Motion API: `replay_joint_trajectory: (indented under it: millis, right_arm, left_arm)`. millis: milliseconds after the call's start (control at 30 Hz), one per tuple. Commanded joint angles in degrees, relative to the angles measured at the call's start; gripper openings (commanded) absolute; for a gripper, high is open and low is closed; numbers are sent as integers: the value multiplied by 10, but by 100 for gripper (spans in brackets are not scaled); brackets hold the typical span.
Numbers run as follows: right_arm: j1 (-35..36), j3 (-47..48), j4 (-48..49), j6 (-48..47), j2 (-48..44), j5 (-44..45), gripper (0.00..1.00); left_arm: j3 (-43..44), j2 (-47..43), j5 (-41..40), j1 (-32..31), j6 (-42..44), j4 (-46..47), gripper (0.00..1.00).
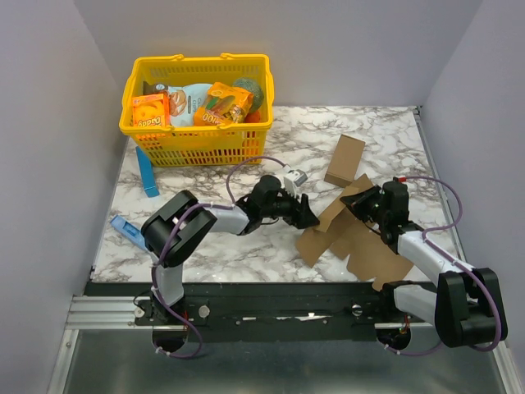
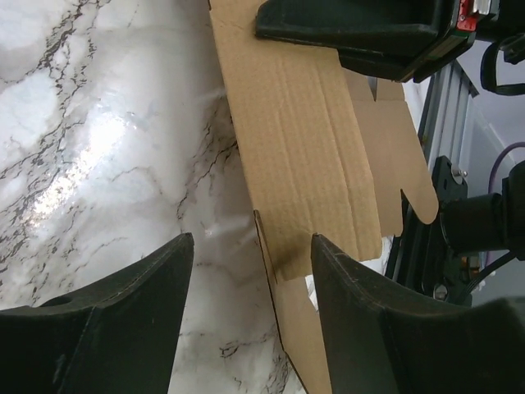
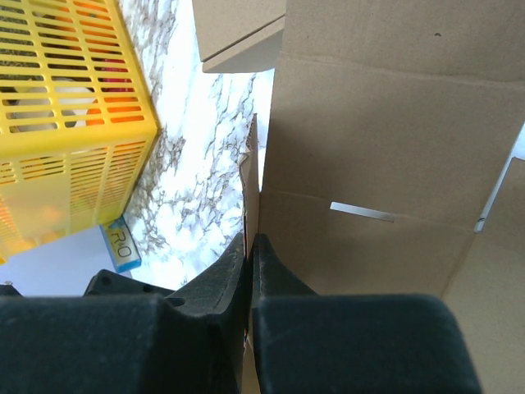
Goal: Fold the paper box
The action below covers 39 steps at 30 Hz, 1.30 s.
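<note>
The paper box [image 1: 361, 246] is a flat brown die-cut sheet with several flaps, lying on the marble table right of centre. My right gripper [image 1: 362, 202] is at its far edge, and in the right wrist view the gripper [image 3: 251, 242] is shut on a thin upright flap of the paper box [image 3: 385, 148]. My left gripper [image 1: 308, 218] is at the sheet's left side. In the left wrist view it [image 2: 251, 240] stands open, and a raised edge of the paper box [image 2: 295, 139] rises between the fingers, closer to the right one and apart from both.
A yellow basket [image 1: 197, 107] holding orange snack boxes stands at the back left. A longer brown carton [image 1: 344, 160] lies just beyond the sheet. A blue box [image 1: 148, 172] stands by the basket, and another blue item [image 1: 127, 230] lies near the left edge.
</note>
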Motion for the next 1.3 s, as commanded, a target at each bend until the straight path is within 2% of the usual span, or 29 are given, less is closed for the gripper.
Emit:
replay_joint_trajectory:
  millis: [0,233,800,867,900,1033,1133,1267]
  right_arm:
    - [-1,-2,13,-6,5,12,14]
    - [-1,-7,21,-4,9,7,14]
    - [-2,-12,34,6,13,6,14]
    - [-2,-10,33,6,12,5,14]
    - [-1,-11,31,6,11,6,14]
    - [-2,-13,35,10,9,5,14]
    - [-1,-14,37,11,10,1,14]
    - [-1,-16,39,11,9,0,14]
  left_arm:
    - [21,26,18,-10,14,-20,63]
    - [40,43,10,-20,24,-43,59]
    - [78,89,10,-45,8,-58,61]
    - [73,84,-8,-46,17,-75,64]
    - [63,81,-14,-45,18,-75,71]
    - [43,72,-21,-45,20,-68,74]
    - [23,79,8,-45,-17,-4,72]
    - [15,90,29,-50,-55,55,59]
